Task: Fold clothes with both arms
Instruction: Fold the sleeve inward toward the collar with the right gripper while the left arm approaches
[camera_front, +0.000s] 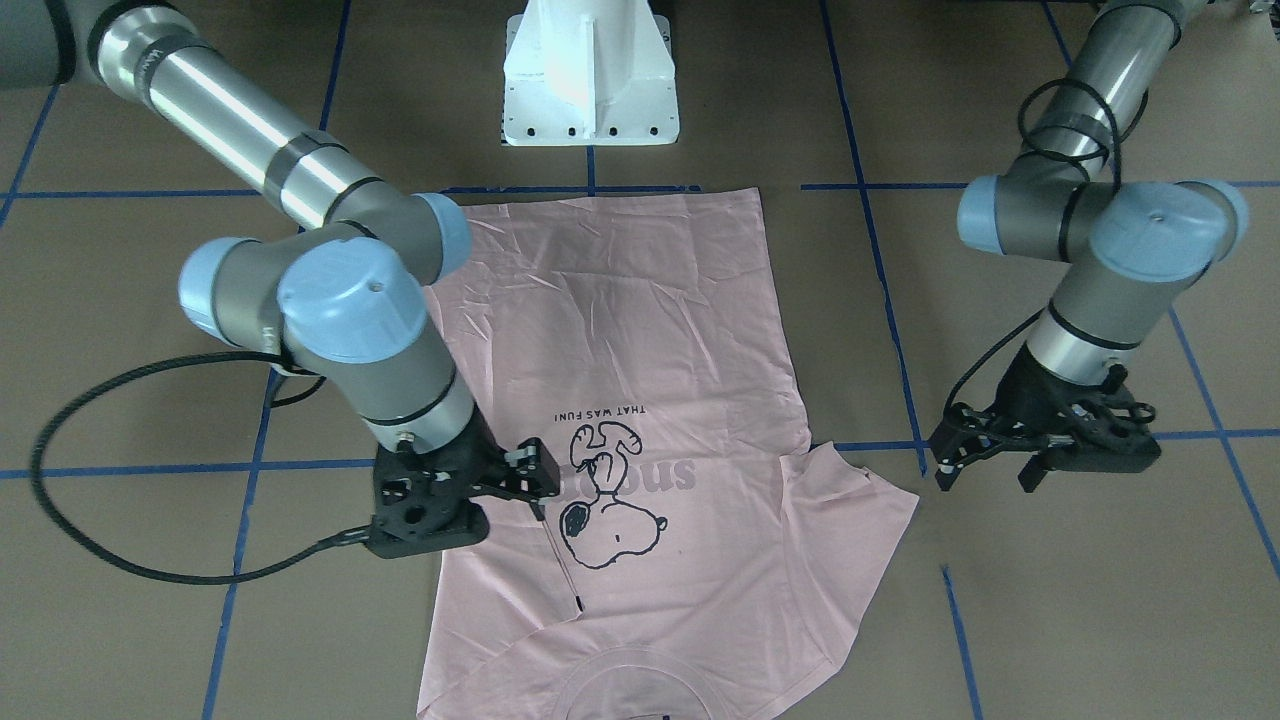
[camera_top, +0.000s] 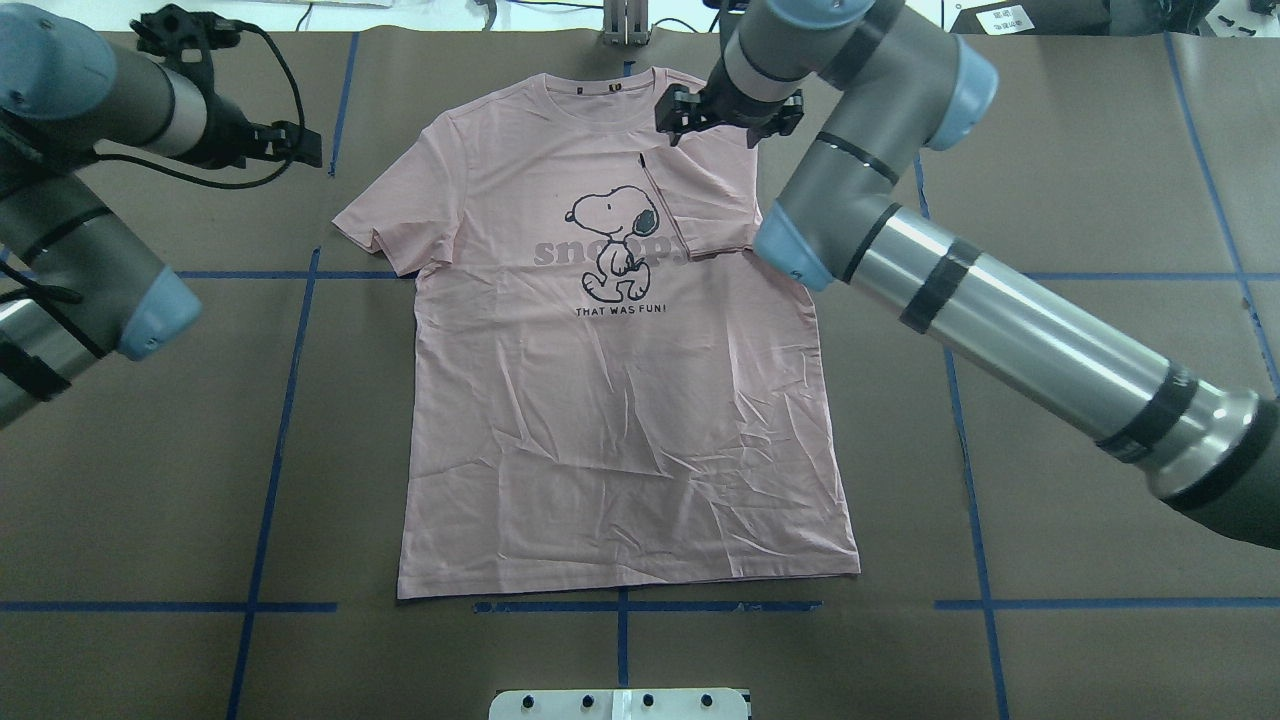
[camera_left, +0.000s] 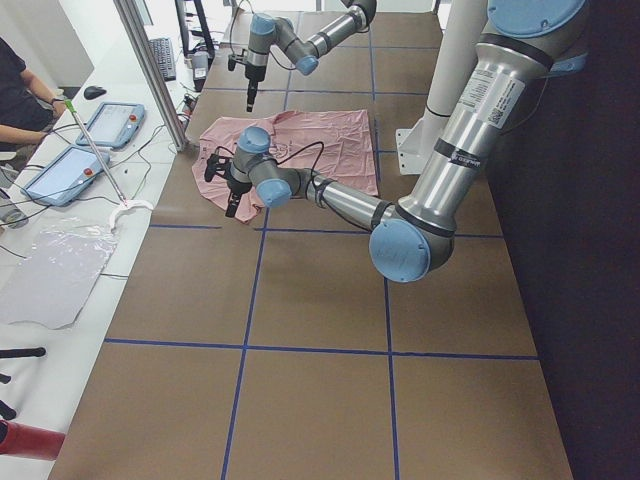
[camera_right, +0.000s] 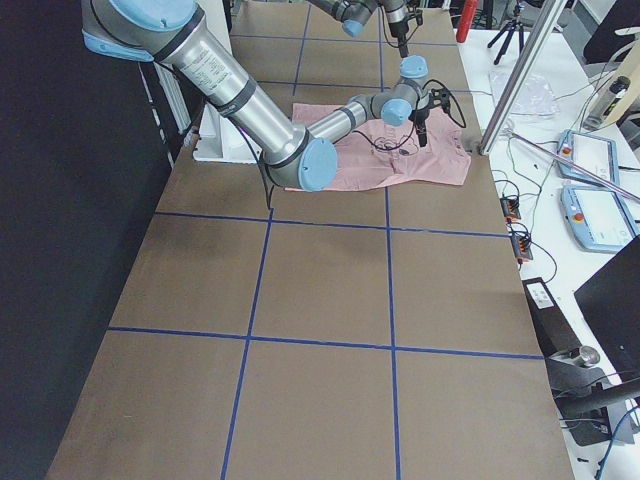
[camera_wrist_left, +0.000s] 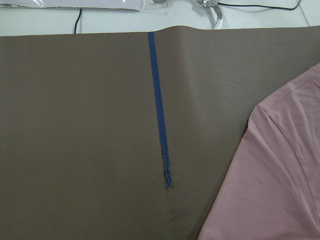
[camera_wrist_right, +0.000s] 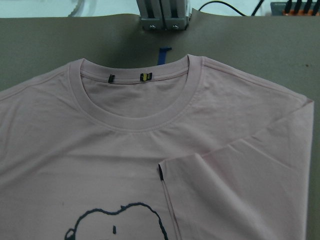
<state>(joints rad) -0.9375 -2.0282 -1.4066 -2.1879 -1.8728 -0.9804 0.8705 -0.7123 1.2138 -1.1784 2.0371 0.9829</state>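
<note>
Pink shirt (camera_front: 620, 330) lies flat on the brown worktop (camera_front: 1000, 620) in the front view, neck at 6 o'clock, dog print (camera_front: 610, 500) facing up. At 9 o'clock of the dog hangs the right end effector (camera_front: 535, 485), fingers apart, over the folded sleeve (camera_front: 500, 570). At 3 o'clock, off the cloth, the left end effector (camera_front: 985, 478) hangs with fingers apart. From overhead, the other sleeve (camera_top: 375, 235) sticks out flat at 9 o'clock. Right wrist view shows the collar (camera_wrist_right: 140, 124), folded sleeve at 5 o'clock.
</note>
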